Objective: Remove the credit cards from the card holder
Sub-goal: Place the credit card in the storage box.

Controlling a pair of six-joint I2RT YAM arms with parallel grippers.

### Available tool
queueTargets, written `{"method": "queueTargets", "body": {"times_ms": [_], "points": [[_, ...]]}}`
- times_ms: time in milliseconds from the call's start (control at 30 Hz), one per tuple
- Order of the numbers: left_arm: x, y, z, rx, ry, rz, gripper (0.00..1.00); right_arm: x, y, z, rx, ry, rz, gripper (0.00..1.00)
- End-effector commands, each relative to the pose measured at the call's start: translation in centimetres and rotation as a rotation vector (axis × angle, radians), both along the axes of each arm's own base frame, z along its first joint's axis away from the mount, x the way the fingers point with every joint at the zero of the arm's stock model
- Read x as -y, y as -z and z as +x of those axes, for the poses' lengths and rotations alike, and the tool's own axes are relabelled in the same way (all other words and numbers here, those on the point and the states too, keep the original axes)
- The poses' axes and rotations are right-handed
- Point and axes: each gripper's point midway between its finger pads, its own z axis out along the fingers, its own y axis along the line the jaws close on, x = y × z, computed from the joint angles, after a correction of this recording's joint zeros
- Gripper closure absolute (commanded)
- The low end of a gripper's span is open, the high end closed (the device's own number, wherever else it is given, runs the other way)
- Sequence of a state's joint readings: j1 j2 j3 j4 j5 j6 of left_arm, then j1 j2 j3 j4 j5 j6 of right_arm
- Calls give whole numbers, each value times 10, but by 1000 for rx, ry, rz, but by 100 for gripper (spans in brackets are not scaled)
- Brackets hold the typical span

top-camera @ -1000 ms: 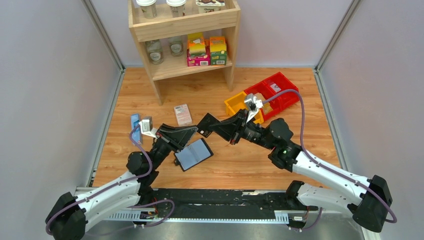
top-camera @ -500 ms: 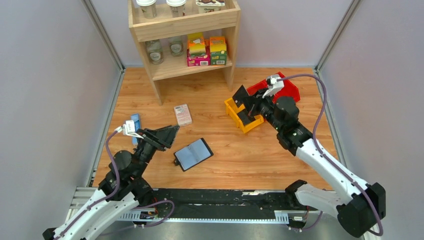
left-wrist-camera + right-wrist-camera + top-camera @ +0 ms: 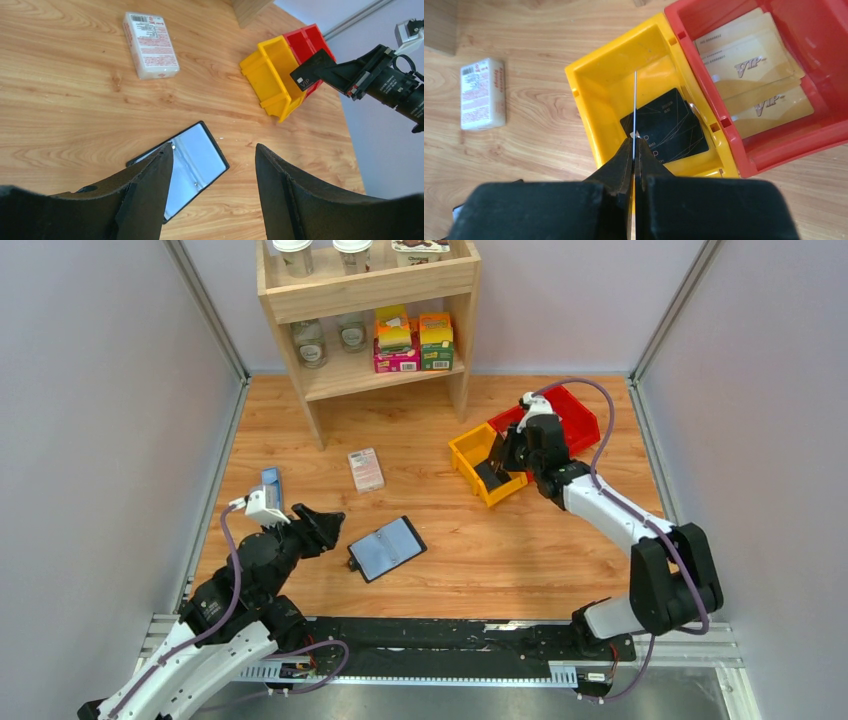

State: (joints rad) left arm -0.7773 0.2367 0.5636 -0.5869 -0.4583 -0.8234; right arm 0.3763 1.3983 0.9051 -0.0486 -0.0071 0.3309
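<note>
Black-card drop into the yellow bin, to judge by the pose. Right gripper: pressed together on one of the credit cards, held edge-on and upright over the middle of the bin, clear of its walls. To do this well: lower first, close to the stack inside; tip the card flat toward that stack rather than letting go on edge, so as not to leave it leaning on a wall or bouncing out; part the fingers only slightly, then lift straight up. Keep off the red bin touching alongside. Left gripper: spread wide, pinching nothing, hovering near the card holder, laid open and flat on the table, grey-blue lining upward, well apart from both bins. Cannot tell from these views whether any pocket hides another card; worth checking before calling the task done. Counting: one card in the pinch; seemingly two black cards, overlapped, on the yellow bin's floor; at least three gold cards in the red one; two bins; one card holder; one pink-and-white box beyond it; one narrow blue box near the table's left edge; one wooden shelf at the back.
</note>
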Motion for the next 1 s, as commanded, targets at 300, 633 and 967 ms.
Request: {"method": "queueTargets", "body": {"times_ms": [300, 633, 967], "points": [[4, 2, 2, -22, 15, 41, 31, -18, 37, 31, -50, -5, 62, 100], [15, 7, 2, -35, 47, 6, 31, -1, 75, 27, -150, 71, 46, 90], [29, 12, 6, -59, 86, 5, 31, 33, 31, 17, -38, 204, -13, 65]]}}
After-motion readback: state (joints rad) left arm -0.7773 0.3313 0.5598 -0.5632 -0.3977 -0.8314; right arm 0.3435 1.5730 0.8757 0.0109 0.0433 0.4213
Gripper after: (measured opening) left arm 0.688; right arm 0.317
